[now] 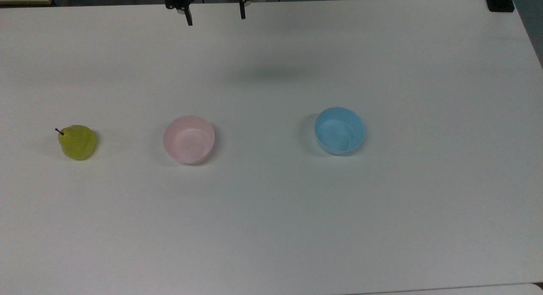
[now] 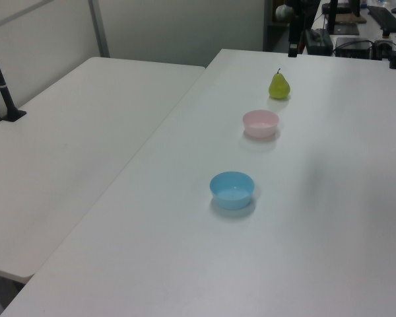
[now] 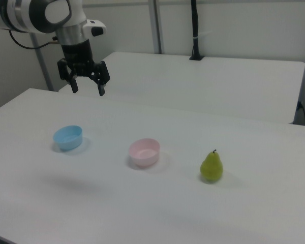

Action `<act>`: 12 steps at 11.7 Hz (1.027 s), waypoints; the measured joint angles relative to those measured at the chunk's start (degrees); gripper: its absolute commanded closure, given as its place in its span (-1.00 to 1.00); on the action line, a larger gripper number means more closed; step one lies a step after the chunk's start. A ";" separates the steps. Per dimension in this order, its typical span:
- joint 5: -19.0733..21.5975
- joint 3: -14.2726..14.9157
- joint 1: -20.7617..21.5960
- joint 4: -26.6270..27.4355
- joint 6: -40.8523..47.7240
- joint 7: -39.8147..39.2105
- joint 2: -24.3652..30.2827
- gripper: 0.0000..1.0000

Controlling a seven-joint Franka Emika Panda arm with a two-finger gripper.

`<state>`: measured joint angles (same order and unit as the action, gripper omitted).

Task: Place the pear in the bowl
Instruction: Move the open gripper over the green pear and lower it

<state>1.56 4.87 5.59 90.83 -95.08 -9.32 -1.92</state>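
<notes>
The top view's upper edge cuts off the gripper (image 1: pixel 215 15) above its spread, empty fingers; the right view shows it high over the white table (image 3: pixel 274 152). The pink bowl (image 1: pixel 189 139) and the light blue bowl (image 1: pixel 339 130) hold nothing. The pear (image 1: pixel 78 141) stands upright on the table at the top view's left, apart from the pink bowl.

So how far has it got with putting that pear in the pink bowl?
Nothing looks done yet. The pear stands on the table beside the empty pink bowl. The gripper hangs open above the table, holding nothing. Grasping, carrying and dropping remain.
</notes>
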 measured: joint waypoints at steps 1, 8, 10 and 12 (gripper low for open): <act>0.00 0.00 0.00 0.00 0.00 -0.01 0.00 -1.00; 0.00 0.02 0.00 0.00 0.00 -0.15 0.00 -1.00; 0.00 0.24 -0.02 0.00 0.00 -0.46 0.00 -1.00; 0.00 0.58 -0.38 0.00 0.00 -2.66 0.00 -1.00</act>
<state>1.56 5.45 5.21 90.83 -95.09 -11.98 -1.92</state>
